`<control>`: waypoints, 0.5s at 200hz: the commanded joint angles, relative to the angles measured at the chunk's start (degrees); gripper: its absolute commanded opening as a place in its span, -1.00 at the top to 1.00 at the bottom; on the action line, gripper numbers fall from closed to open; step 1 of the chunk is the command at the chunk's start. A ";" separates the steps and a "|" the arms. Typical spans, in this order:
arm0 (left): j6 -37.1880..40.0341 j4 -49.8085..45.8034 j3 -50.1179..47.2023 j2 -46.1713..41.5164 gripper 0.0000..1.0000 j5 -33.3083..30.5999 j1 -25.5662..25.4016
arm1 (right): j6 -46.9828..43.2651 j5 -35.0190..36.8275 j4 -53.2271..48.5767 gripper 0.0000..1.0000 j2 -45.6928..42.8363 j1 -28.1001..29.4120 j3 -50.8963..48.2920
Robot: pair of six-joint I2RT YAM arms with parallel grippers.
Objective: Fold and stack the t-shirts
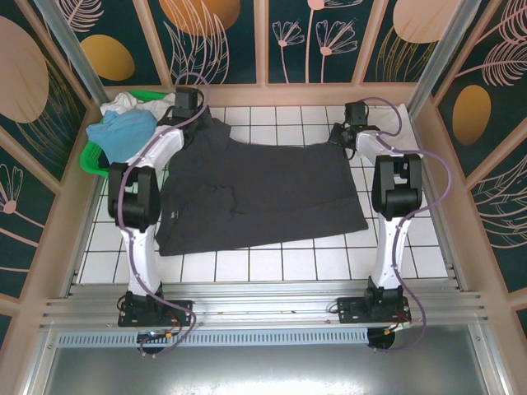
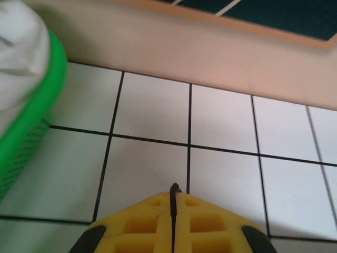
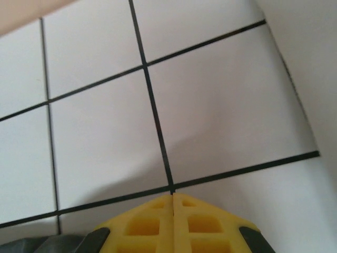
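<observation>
At the far left corner of the table (image 1: 272,263), my left pincer (image 2: 174,194) has its yellow fingers (image 2: 142,224) pressed tight together above the white tiles. A thin dark sliver shows at their tips, and I cannot tell whether it is cloth. Toward the far right corner, my right pincer (image 3: 172,199) is likewise closed, fingertips meeting over a tile joint, with a scrap of dark cloth just beside them. Between the two lies the black t-shirt (image 1: 255,189), spread flat across the middle of the table, its far edge reaching up to both pincers and its near hem stopping short of the near edge. Just left of my left pincer stands the green basket (image 2: 37,121), tucked into the far left corner. The light blue t-shirt (image 1: 123,132) and a white t-shirt (image 1: 132,100) are heaped in it, spilling over its rim.
</observation>
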 commanded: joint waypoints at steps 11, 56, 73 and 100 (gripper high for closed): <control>-0.20 7.75 -14.59 -10.91 1.00 -0.08 0.02 | -0.09 -0.85 1.21 1.00 -7.77 -0.46 -5.64; -0.49 11.71 -29.93 -25.29 1.00 -2.41 0.04 | 0.88 -2.54 3.47 1.00 -14.58 -2.33 -14.66; -0.65 13.16 -35.22 -30.38 1.00 -3.97 0.07 | 1.32 -2.78 4.23 1.00 -17.00 -3.37 -17.95; -1.75 14.15 -42.49 -37.49 1.00 -4.31 0.02 | 2.49 -4.04 5.96 1.00 -20.96 -5.19 -23.85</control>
